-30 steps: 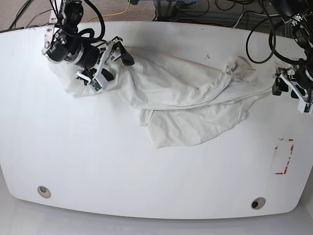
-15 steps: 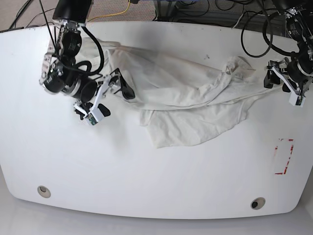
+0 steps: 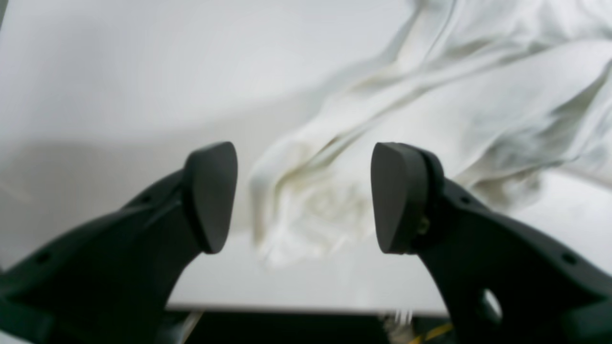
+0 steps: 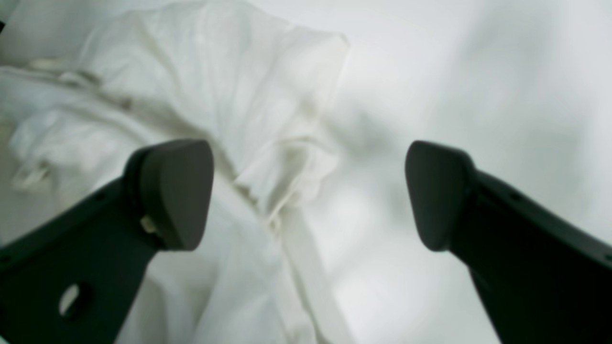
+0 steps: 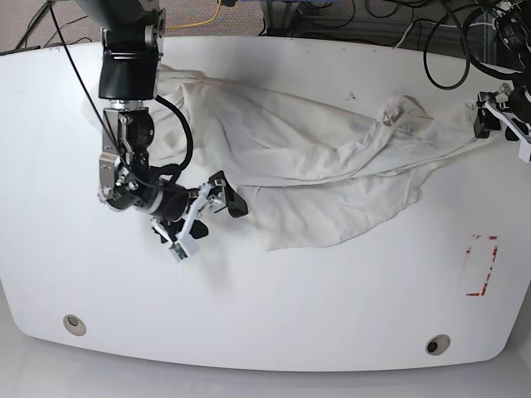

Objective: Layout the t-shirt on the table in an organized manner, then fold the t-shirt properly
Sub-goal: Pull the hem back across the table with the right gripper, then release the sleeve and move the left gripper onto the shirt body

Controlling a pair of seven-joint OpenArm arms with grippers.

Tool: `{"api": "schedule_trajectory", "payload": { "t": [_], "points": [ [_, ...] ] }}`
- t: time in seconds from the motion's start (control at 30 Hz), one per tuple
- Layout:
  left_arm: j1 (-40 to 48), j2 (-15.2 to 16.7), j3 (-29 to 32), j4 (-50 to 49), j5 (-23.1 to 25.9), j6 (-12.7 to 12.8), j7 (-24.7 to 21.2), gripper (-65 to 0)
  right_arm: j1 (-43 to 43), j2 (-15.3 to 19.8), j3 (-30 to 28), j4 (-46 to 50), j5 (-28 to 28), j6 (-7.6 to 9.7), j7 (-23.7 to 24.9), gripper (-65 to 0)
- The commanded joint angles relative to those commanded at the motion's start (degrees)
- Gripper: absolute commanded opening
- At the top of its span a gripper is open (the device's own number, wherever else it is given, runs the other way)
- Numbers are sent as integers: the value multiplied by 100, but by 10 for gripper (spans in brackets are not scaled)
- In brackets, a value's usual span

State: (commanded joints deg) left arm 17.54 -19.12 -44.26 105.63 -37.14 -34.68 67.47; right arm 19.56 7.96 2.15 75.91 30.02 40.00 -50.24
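The off-white t-shirt (image 5: 315,157) lies crumpled across the back half of the white table (image 5: 274,315), stretched from back left to far right. My right gripper (image 5: 207,222) hovers open just off the shirt's front left edge. In the right wrist view the open right gripper (image 4: 308,191) has a bunched fold of the t-shirt (image 4: 215,95) to its left and ahead. My left gripper (image 5: 498,123) sits at the shirt's right tip. In the left wrist view the left gripper (image 3: 303,196) is open, with the t-shirt's tip (image 3: 311,205) on the table between its fingers.
A red-outlined tape mark (image 5: 482,265) is at the front right. Two grey grommet holes (image 5: 75,323) (image 5: 437,343) sit near the front edge. Cables (image 5: 373,25) run behind the back edge. The table edge (image 3: 287,303) lies right under the left gripper.
The right gripper has let go of the shirt's left end and swung toward the front, leaving that end spread at the back left. The left gripper has drifted toward the back right.
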Motion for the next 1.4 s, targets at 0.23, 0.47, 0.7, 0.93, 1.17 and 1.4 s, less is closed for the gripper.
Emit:
{"api": "schedule_trajectory", "payload": {
  "t": [0.23,0.47,0.7,0.93,1.17,1.4],
  "points": [
    [308,352,-9,-26,26,-44,0,-235,457,-299,-545,-1380,-853,0,1152,-36],
    [343,510,18,-211,35,-35,-26,-235,747,-554,-835,-2681,-1327,0,2251,-36],
    [-105,484,273,-800,97,-26,-35,-235,765,-668,-835,-3103,-1389,0,2602,-125],
    [-923,492,1081,-1310,1037,-62,-281,-364,738,-677,-835,-3103,-1363,0,2576,-582],
    [-1697,510,1899,-2040,1547,-35,-598,-546,598,-651,-809,-2840,-1354,0,2505,-650],
    [-2611,510,2514,-2804,2110,-26,-958,-618,-70,-448,-422,-1160,-1354,0,1582,-650]
  ]
}}
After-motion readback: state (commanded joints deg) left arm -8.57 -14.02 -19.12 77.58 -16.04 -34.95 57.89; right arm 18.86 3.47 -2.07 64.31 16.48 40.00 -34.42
